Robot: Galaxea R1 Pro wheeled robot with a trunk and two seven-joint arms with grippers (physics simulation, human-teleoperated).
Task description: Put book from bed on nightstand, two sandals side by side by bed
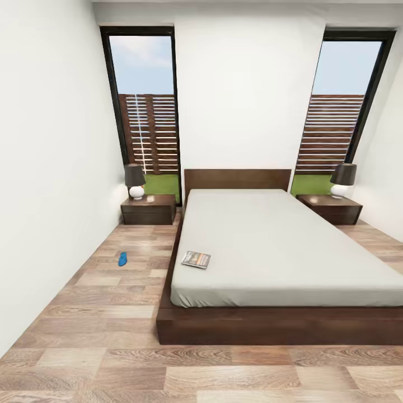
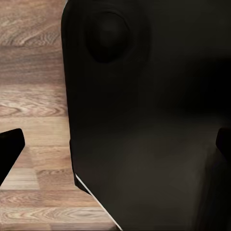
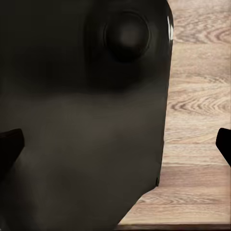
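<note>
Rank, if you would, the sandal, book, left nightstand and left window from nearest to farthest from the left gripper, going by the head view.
1. Book, on the bed's near-left corner, and sandal, on the floor to its left: too close to call.
2. Left nightstand, beside the bed's head.
3. Left window, behind it.

Bed (image 1: 291, 246) centred against far wall, headboard (image 1: 237, 179) at the wall, foot end nearest camera. Book (image 1: 196, 259) flat on mattress, near left edge toward the foot. One nightstand (image 1: 149, 209) left of headboard, just beside bed frame; second nightstand (image 1: 330, 209) right of headboard. Lamp (image 1: 135, 181) on left nightstand, lamp (image 1: 342, 180) on right one. Window (image 1: 146, 112) behind left nightstand, window (image 1: 341, 106) behind right. One sandal (image 1: 122, 258) on floor (image 1: 112, 347) left of bed, apart from frame, about level with book.
</note>
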